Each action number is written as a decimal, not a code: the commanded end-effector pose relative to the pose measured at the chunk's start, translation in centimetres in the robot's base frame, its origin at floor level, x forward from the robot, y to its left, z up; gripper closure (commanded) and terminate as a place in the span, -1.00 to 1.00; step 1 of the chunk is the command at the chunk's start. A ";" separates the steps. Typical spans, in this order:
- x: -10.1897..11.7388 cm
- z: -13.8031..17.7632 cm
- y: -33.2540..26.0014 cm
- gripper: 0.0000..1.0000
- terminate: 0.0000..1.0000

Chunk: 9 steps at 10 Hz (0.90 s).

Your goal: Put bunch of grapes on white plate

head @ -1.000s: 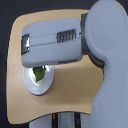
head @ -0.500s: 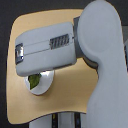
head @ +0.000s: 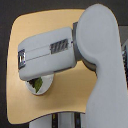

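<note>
One robot arm (head: 75,50) reaches across one tan worktop (head: 35,27). One white plate (head: 46,86) shows partly beneath the arm, with one green leaf (head: 37,84) on it. How many grapes lie there cannot be counted, since the arm hides them.

The robot's arm (head: 75,55) is cased in smooth, pale grey-white shells with rounded edges. The upper section is a broad, bulky column with a domed top. The forearm section is a boxy, elongated housing with softly curved corners; a thin dark seam runs along its length, and a dark slatted vent panel sits on its side near the joint. A dark grey band marks the joint between the two sections. At the forearm's far end a small dark fitting shows, too blurred to make out.
</note>
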 end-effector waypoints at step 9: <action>3.1 -5.6 -2.5 1.00 -1.00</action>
